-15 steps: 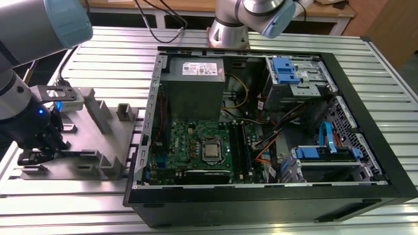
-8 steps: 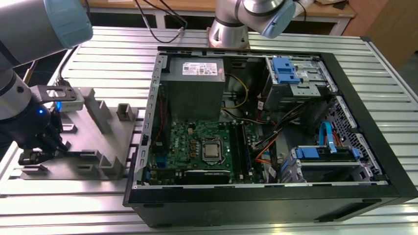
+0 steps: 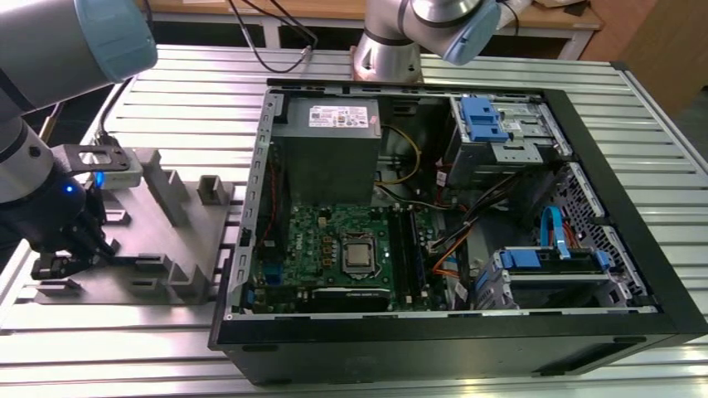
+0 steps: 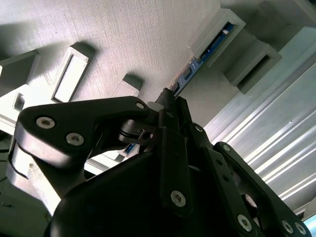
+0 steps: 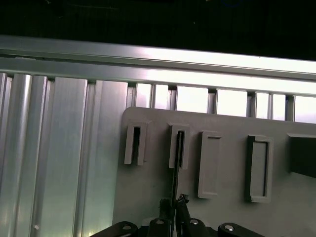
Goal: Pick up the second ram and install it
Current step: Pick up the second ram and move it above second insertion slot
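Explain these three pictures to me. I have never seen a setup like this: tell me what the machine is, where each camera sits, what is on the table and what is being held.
The machine is a robot arm ending in a black two-fingered gripper. The exterior view comes from a camera off the arm, looking across a ribbed metal table. On the table lie an open computer case, its green motherboard exposed, and, to the exterior view's left, a grey holder with upright slotted blocks. The two wrist views come from cameras riding on the arm, looking past the gripper. In both, the gripper appears pinched on the second ram, a thin memory stick standing on edge in one of the holder's slots.
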### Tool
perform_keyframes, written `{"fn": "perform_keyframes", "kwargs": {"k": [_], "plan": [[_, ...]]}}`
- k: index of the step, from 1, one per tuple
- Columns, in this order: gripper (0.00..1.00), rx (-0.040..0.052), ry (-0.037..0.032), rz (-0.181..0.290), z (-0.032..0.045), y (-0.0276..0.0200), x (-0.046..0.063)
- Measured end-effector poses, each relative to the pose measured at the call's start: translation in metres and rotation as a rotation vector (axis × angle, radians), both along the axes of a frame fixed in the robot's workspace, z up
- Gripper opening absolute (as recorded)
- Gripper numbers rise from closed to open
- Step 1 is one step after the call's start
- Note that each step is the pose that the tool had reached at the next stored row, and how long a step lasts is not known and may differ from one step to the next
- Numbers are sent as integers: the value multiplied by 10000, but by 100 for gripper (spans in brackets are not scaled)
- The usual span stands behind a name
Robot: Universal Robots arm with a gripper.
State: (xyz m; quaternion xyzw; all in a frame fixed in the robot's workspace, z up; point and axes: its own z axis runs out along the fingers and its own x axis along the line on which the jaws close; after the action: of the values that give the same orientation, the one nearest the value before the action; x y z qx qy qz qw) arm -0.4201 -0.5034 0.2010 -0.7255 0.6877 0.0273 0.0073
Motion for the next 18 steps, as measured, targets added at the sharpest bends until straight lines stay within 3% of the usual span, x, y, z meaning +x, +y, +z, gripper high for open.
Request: {"fn": "perform_keyframes", "kwargs": {"k": [5,6,18], "plan": [[15,-1,1,0,0,0,1],[8,-1,1,1,0,0,1],[8,0,0,0,0,0,1]]}}
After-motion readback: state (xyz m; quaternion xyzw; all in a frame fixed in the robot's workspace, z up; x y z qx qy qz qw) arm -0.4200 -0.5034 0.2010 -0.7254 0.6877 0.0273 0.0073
